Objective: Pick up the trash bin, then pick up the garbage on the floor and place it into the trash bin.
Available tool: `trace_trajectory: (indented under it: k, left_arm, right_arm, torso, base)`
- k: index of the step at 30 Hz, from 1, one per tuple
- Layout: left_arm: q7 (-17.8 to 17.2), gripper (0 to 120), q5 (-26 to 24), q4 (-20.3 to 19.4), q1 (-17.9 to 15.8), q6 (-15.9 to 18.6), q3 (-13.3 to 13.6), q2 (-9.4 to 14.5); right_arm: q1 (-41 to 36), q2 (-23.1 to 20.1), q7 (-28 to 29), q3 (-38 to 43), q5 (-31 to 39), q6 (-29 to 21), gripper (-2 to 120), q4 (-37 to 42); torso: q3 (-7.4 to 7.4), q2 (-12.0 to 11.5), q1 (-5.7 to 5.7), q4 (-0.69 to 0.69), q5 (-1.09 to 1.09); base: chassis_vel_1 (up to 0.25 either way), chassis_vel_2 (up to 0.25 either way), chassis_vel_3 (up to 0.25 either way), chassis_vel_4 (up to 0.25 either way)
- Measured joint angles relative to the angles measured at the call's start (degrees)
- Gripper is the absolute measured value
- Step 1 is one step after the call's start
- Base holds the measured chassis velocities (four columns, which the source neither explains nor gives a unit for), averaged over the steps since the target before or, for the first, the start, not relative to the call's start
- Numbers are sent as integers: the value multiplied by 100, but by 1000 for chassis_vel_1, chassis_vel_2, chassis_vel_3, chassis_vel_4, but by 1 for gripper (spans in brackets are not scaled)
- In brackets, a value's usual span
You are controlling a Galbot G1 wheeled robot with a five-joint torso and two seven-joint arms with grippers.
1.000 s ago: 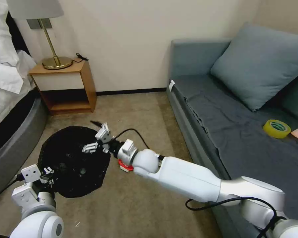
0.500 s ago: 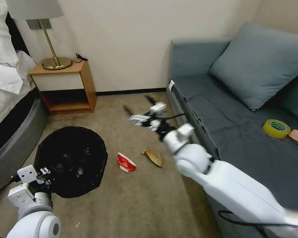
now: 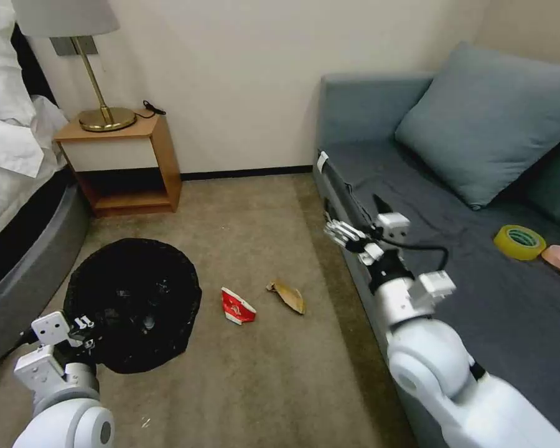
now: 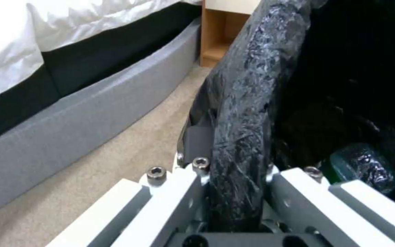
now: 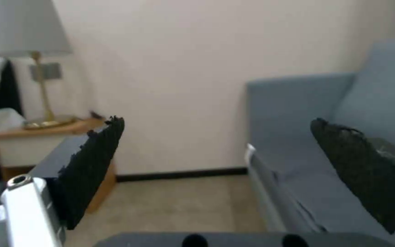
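Carpeted bedroom floor (image 3: 274, 373) fills the lower middle of the head view, with a bed (image 3: 18, 205) along the left edge and a grey-blue sofa (image 3: 454, 261) on the right.

You see the trash bin (image 3: 134, 302), lined with a crinkly black bag, at lower left of the head view on the carpet beside the bed. The left claw (image 3: 84, 333) sits at the bin's near rim at the bottom left corner. In the left wrist view its white fingers (image 4: 179, 192) stand on either side of the bagged rim (image 4: 243, 137) and are closed onto it. Inside the bin, a small bottle (image 4: 364, 168) with a green label lies under the glossy bag folds.

Two garbage pieces lie on the open carpet, just right of the bin, near the frame's centre: a flattened red-and-white carton (image 3: 236, 306), and beside it, slightly apart, a gold-brown snack wrapper (image 3: 288, 295).

The right claw (image 3: 361, 227) is raised at centre right of the head view, over the sofa's front edge, well apart from both pieces. In the right wrist view its two dark pads (image 5: 92, 164) are spread wide with nothing between them.

At upper left you see a wooden nightstand (image 3: 127, 162) carrying a brass lamp (image 3: 99, 93). On the sofa lie a large cushion (image 3: 491, 118) and, at the right edge, a yellow tape roll (image 3: 519, 241).
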Motion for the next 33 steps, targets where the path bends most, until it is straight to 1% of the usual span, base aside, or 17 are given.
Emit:
trace_trajectory:
  k: [2,3,4,8,11,14,15,19,27,33]
  left_arm:
    - [0,2,0,-12,9,-10,-8,1]
    - [3,2,-3,-17,14,-16,-19,3]
    - [3,2,-3,-17,14,-16,-19,3]
    - [8,2,-33,-19,0,-23,-65,29]
    - [11,2,-47,-18,-13,-24,-78,43]
    - [16,2,-87,-13,-38,-24,-92,50]
    - [16,2,-87,-13,-38,-24,-92,50]
    - [23,2,-107,4,-45,-24,-91,47]
    - [26,2,-117,41,-58,-32,-97,45]
    - [30,2,-130,58,-71,-35,-107,46]
  right_arm:
    - [-317,149,14,76,-237,6,100,84]
    - [-609,344,15,105,-503,28,100,144]
    - [-609,344,15,105,-503,28,100,144]
    - [-998,988,-61,42,-1030,141,100,144]
    - [-1031,1115,-164,22,-1097,201,100,94]
    - [-1008,1085,-430,83,-1113,385,100,-13]
    - [-1008,1085,-430,83,-1113,385,100,-13]
    - [-903,958,-722,117,-1073,608,100,-169]
    - [-823,882,-840,32,-1046,697,100,-282]
    - [-763,852,-843,-2,-1011,703,100,-328]
  torso:
    - [0,0,0,0,-2]
    - [0,0,0,-1,-1]
    - [0,0,0,-1,-1]
    - [0,0,0,-1,0]
    - [0,0,0,-1,0]
    - [0,0,0,0,0]
    - [0,0,0,0,0]
    - [0,0,0,0,0]
    - [0,0,0,0,1]
    - [1,0,0,-1,-1]
  base:
    - [0,0,0,0]
    - [0,0,0,0]
    - [0,0,0,0]
    - [0,0,0,0]
    - [0,0,0,0]
    - [0,0,0,0]
    - [0,0,0,0]
    - [0,0,0,0]
    - [-60,52,63,-50]
    - [-179,174,169,-192]
